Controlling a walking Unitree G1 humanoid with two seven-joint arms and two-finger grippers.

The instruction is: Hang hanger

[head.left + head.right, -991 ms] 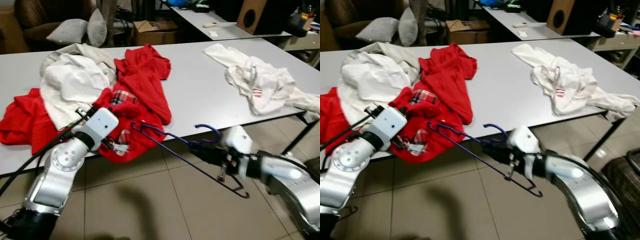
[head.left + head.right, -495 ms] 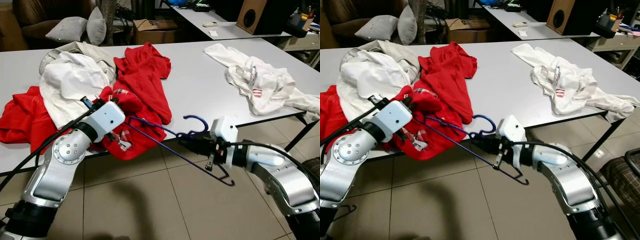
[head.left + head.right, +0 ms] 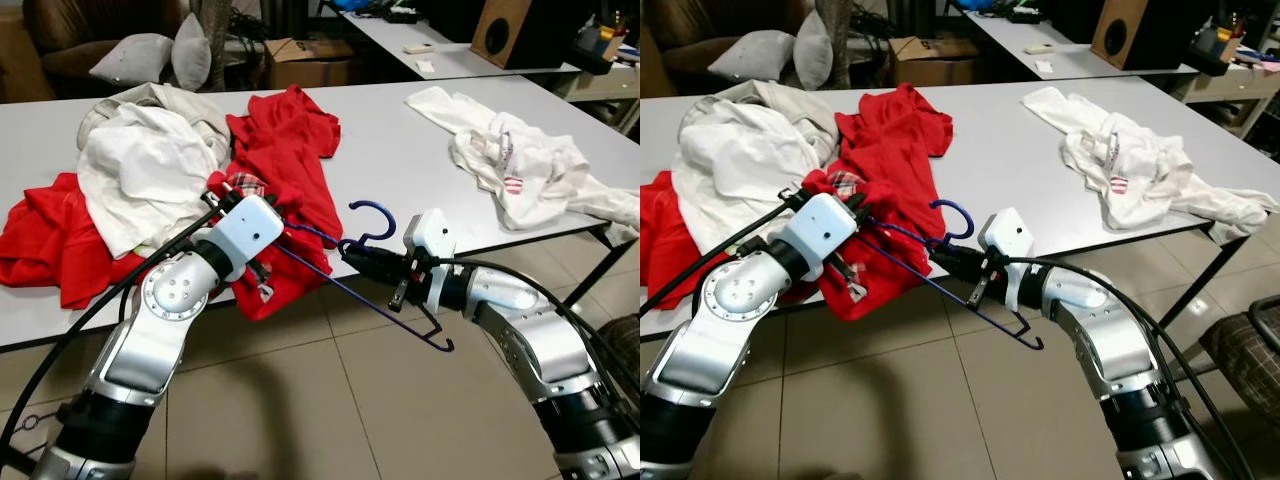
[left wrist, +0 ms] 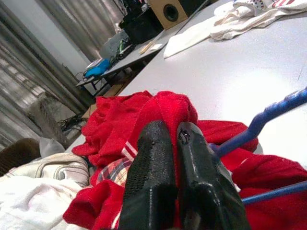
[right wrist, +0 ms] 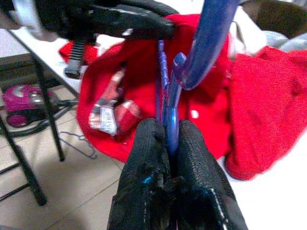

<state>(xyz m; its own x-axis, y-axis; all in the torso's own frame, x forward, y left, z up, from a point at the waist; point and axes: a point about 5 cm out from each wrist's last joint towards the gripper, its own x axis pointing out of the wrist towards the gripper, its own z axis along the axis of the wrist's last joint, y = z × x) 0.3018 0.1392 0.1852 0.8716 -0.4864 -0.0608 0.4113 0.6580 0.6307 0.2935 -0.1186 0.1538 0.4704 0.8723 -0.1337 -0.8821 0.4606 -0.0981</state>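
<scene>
A blue wire hanger (image 3: 385,300) hangs level with the table's front edge, its hook (image 3: 370,215) pointing up. My right gripper (image 3: 352,252) is shut on its neck, as the right wrist view shows (image 5: 168,129). The hanger's far arm reaches into a red garment (image 3: 285,170) that drapes over the front edge of the grey table (image 3: 400,150). My left gripper (image 4: 170,132) is shut on a fold of that red cloth near its plaid-lined collar (image 4: 115,170). It sits under the white wrist box (image 3: 245,225).
A heap of white clothes (image 3: 140,165) lies on more red cloth at the table's left. A white garment (image 3: 510,165) lies at the right. A sofa with cushions (image 3: 150,60), a cardboard box (image 3: 305,65) and a second table with a speaker (image 3: 500,30) stand behind. A table leg (image 3: 595,270) is at the right.
My right gripper has carried the hanger left and up toward the red garment. My left gripper has risen with the red cloth, and the hanger's arm now reaches into it.
</scene>
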